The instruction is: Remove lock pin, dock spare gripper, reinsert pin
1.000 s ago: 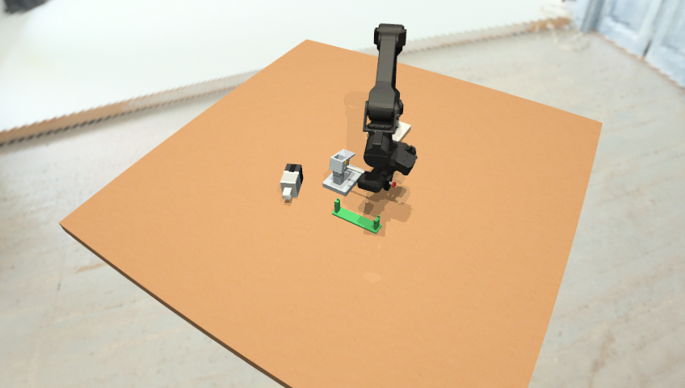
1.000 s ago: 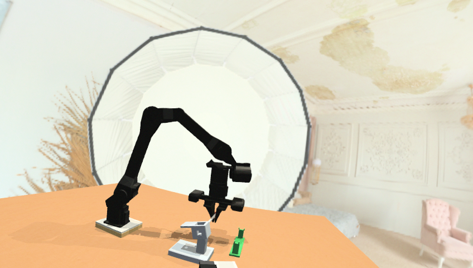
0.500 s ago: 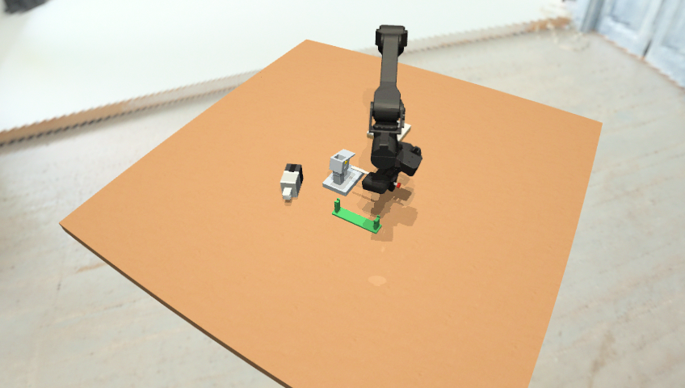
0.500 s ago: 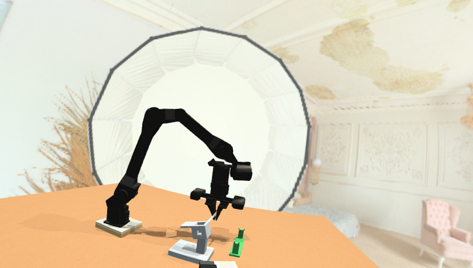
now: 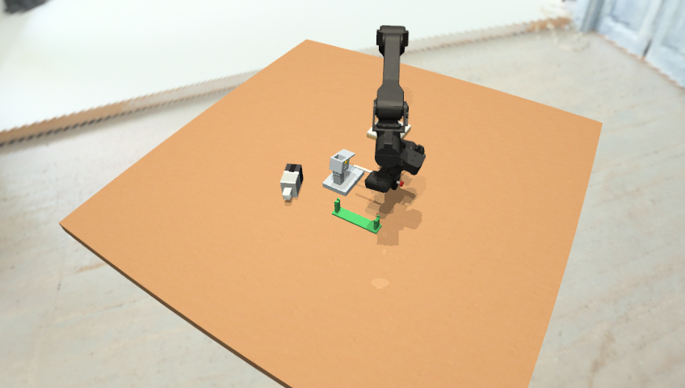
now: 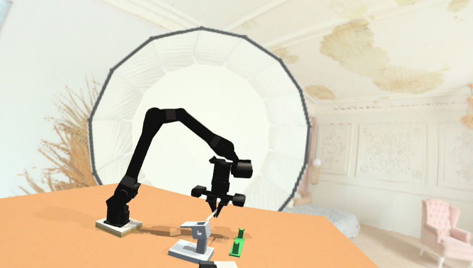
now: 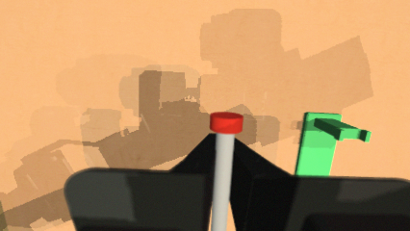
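Wrist view: my pincer (image 5: 397,184) (image 6: 216,215) (image 7: 218,141) is nearly closed, clenched on the lock pin (image 5: 363,169) (image 6: 211,214) (image 7: 222,178) below its red head, probably so its long end can slide straight from the mount (image 5: 339,166) (image 6: 201,232). The spare gripper (image 5: 290,180) (image 6: 218,264) lies beside the mount, presumably awaiting an unpinned socket (image 5: 341,156) (image 6: 201,223).
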Tool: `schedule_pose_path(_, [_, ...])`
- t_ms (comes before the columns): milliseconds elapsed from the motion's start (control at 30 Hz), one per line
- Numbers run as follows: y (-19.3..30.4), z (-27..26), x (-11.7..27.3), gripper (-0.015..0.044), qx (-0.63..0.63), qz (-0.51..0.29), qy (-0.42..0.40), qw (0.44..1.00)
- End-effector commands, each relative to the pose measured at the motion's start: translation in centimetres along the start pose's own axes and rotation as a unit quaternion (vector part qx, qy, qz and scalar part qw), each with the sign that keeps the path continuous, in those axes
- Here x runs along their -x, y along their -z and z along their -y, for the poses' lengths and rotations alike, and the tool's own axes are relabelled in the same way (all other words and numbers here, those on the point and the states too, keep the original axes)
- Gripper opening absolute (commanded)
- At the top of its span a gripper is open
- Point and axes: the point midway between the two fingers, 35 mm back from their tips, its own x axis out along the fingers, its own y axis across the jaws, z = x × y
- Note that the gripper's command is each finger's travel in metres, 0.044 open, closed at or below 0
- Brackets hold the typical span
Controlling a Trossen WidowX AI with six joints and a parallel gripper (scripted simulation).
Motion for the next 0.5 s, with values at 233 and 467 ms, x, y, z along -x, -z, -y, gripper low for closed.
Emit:
schedule_pose_path(233, [-0.3, -0.1, 2.1, 0.0000, 0.000, 0.000, -0.001, 1.000])
schedule_pose_path(467, [-0.2, 0.0, 1.5, 0.0000, 0.000, -0.001, -0.001, 1.000])
